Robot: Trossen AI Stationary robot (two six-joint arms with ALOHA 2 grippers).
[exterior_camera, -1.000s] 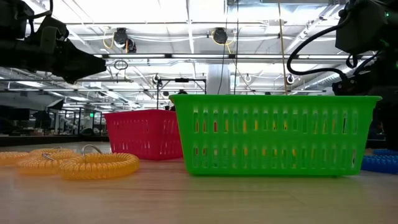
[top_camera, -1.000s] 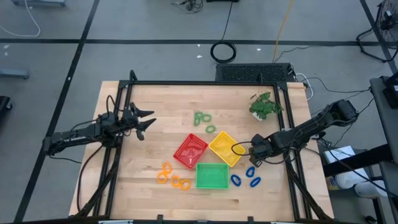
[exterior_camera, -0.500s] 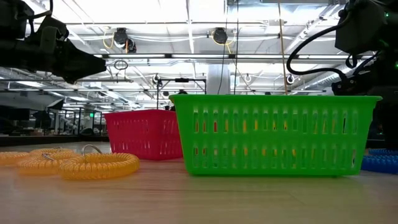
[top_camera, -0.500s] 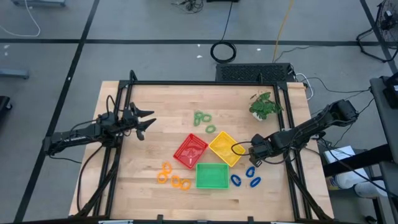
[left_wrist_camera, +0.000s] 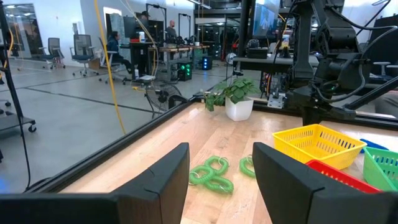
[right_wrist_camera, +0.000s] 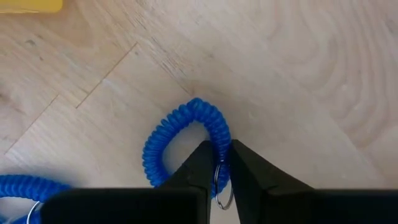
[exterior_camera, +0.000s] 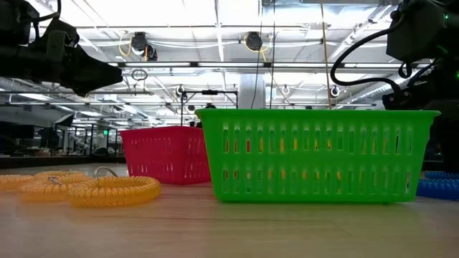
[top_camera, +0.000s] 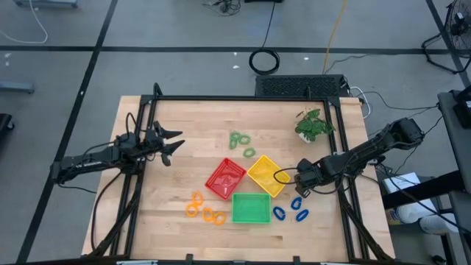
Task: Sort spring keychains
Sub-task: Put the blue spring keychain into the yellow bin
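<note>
Spring keychains lie in three groups on the table: green ones (top_camera: 239,138) at the far middle, orange ones (top_camera: 202,209) at the near left, blue ones (top_camera: 291,212) at the near right. My right gripper (top_camera: 296,197) points down over one blue keychain (right_wrist_camera: 180,134) and is shut on it. That keychain lies flat on the wood. My left gripper (left_wrist_camera: 221,158) hovers open and level over the table's left side, holding nothing, with the green keychains (left_wrist_camera: 211,174) ahead of it. My right gripper pinches the blue keychain's coil (right_wrist_camera: 219,138) between its two fingertips, right beside the metal ring (right_wrist_camera: 224,186). The fingers come from above, pointing down, and lie across the coil. The loop rests flat on the table.
Red tray (top_camera: 225,178), yellow tray (top_camera: 265,175) and green tray (top_camera: 251,207) cluster at the table's middle, just left of my right gripper. A potted plant (top_camera: 314,125) stands at the far right. Two more blue keychains (top_camera: 302,216) lie toward the near edge.
</note>
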